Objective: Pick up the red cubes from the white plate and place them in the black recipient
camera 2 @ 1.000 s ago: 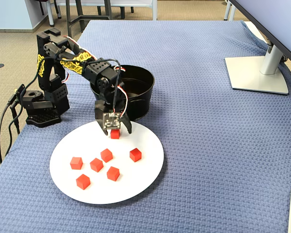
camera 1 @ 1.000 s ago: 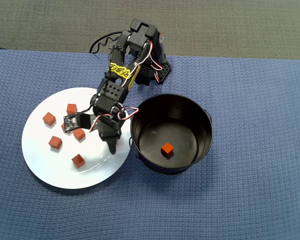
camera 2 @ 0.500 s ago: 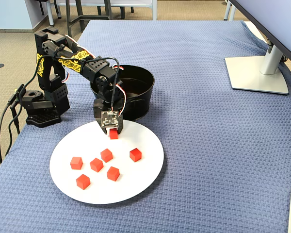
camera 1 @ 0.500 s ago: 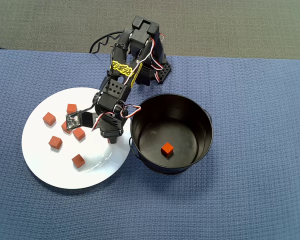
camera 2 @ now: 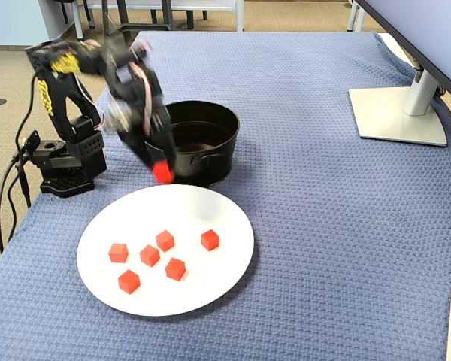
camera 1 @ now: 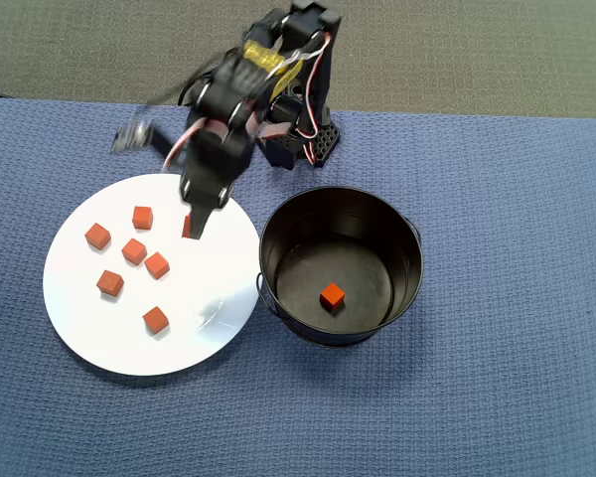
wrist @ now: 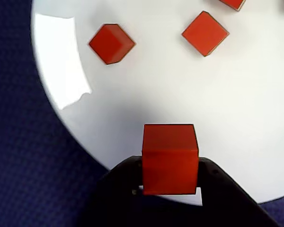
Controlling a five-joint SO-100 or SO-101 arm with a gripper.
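Gripper point(wrist: 170, 189) is pinching a red cube point(wrist: 170, 158) above the white plate point(wrist: 146, 94), so imo keep the squeeze and clear the black pot point(camera 1: 341, 264) rim w/ height before letting go.

My arm point(camera 1: 240, 94) is matte black plastic with a yellow, black-marked band across one link, red and white wires looping along its joints, and black pincer fingers point(wrist: 213, 182) at its end.

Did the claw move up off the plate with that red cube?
Yes. In the fixed view the claw has lifted, holding a red cube clear above the white plate, now level with the black pot.
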